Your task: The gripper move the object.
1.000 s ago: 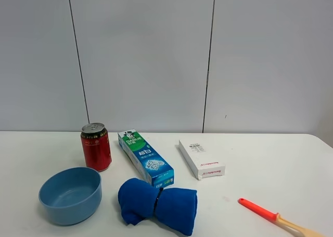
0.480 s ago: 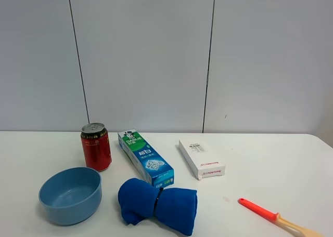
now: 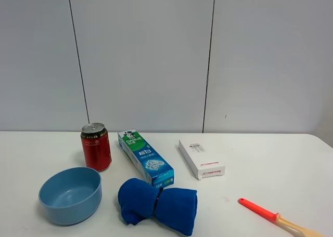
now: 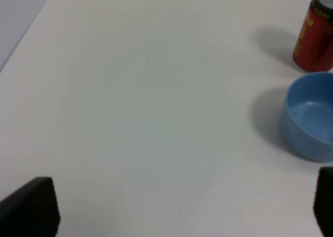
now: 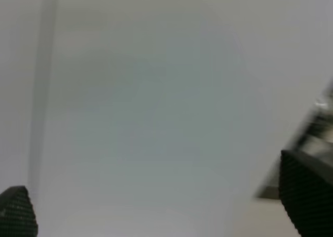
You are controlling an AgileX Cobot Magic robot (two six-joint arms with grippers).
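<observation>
The light-blue bowl (image 3: 70, 195) sits upright and empty on the white table (image 3: 260, 169) at the front left, just in front of the red can (image 3: 96, 146). It also shows in the left wrist view (image 4: 309, 116), with the can (image 4: 314, 37) beyond it. My left gripper (image 4: 177, 216) is open and empty over bare table, well apart from the bowl, with its dark fingertips (image 4: 32, 206) spread wide. My right gripper (image 5: 161, 206) is open and empty, facing a blurred pale surface. Neither gripper shows in the exterior high view.
A dark blue rolled cloth (image 3: 157, 205) lies right of the bowl. A green-blue toothpaste box (image 3: 145, 157) and a white box (image 3: 201, 158) lie behind it. A red-handled brush (image 3: 278, 218) lies at the front right. A grey panelled wall stands behind the table.
</observation>
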